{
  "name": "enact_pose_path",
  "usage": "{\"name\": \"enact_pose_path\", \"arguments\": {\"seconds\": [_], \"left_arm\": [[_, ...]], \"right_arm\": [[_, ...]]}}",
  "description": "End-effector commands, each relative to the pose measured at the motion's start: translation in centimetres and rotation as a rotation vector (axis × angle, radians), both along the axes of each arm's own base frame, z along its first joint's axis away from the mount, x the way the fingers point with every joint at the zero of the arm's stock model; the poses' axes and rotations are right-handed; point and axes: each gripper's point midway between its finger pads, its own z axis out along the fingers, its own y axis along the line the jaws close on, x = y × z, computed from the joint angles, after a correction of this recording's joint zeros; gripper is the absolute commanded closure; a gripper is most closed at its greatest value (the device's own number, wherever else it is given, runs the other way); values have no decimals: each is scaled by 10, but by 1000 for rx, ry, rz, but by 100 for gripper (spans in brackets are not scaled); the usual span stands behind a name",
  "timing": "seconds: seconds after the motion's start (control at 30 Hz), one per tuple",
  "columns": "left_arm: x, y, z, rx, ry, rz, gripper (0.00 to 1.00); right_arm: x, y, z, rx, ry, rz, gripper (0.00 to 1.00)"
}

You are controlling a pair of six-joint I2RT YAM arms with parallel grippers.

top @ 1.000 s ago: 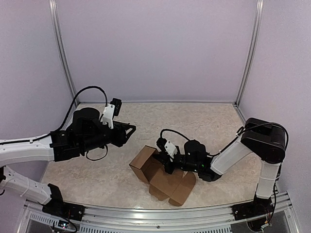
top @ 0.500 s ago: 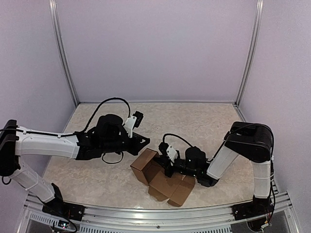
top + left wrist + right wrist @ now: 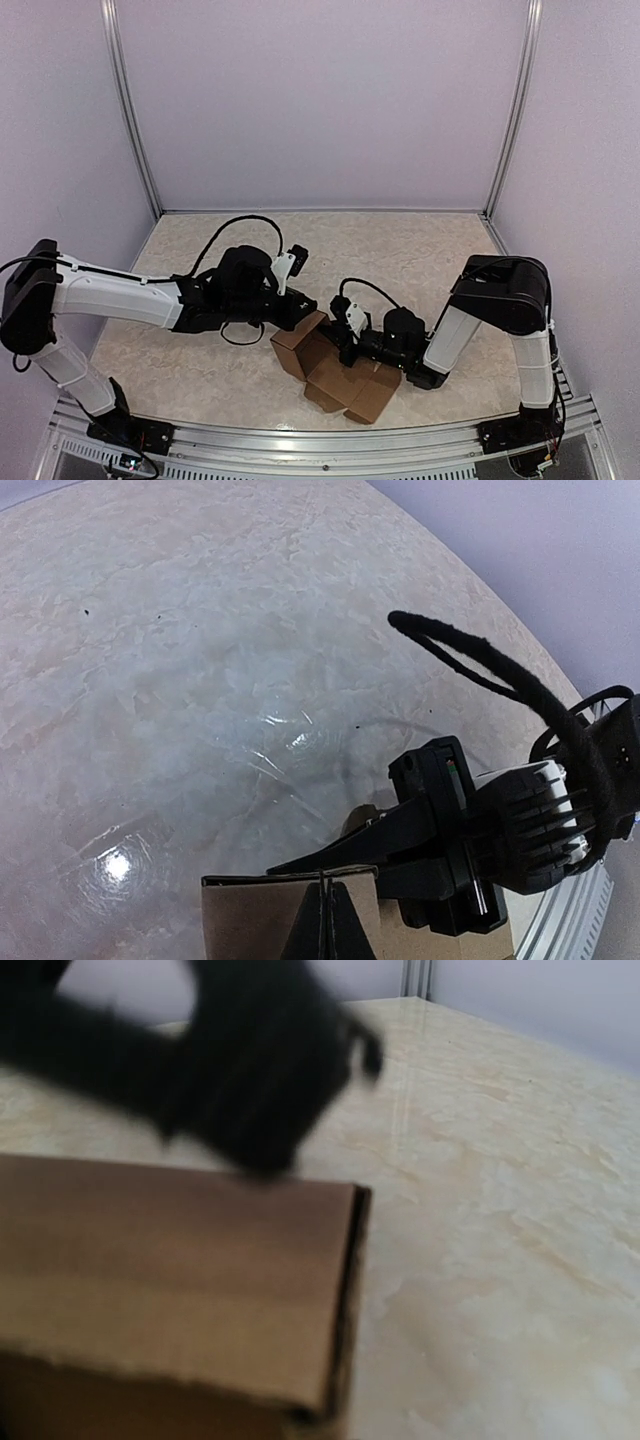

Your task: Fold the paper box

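The paper box point(image 3: 340, 382) is brown cardboard, half formed, with one upright wall at its left and open flaps lying toward the near edge. My left gripper point(image 3: 303, 308) is shut with nothing between its tips, which rest against the outside of that upright wall point(image 3: 250, 920). My right gripper point(image 3: 344, 338) reaches in from the right and is shut on the box's wall. In the left wrist view its black fingers point(image 3: 350, 852) lie along the wall's top edge. In the right wrist view the cardboard point(image 3: 170, 1270) hides the right jaws, and the left gripper point(image 3: 240, 1070) is a dark blur behind it.
The box lies on a pale marble-patterned tabletop point(image 3: 400, 250). Lilac walls with metal posts point(image 3: 130, 110) close in the back and both sides. An aluminium rail point(image 3: 330, 440) runs along the near edge. The right arm's black cable point(image 3: 480, 660) loops above the box.
My left arm has swung right and down to the box, and its jaws have gone from open to shut. The right gripper has kept its hold while its arm drew in slightly.
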Motion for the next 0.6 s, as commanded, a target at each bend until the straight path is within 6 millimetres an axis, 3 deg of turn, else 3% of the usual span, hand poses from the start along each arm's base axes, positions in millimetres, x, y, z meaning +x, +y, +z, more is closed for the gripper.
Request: {"name": "enact_pose_path", "arguments": {"seconds": [0.0,0.17,0.4,0.57], "left_arm": [[-4,-8,-9,26,31,-11,100],[-7,-13,-18,47,47,-16,100],[-8,-17,-20,47,59,-21,100],[-7,-18,-20,49,57,-20,100]], "right_arm": [[1,-9,-14,-16,-2,-17,100],[1,-9,-14,-16,-2,-17,100],[3,-7,-11,-6,-7,-26,84],[5,-3,-9,0,-15,-31,80]]}}
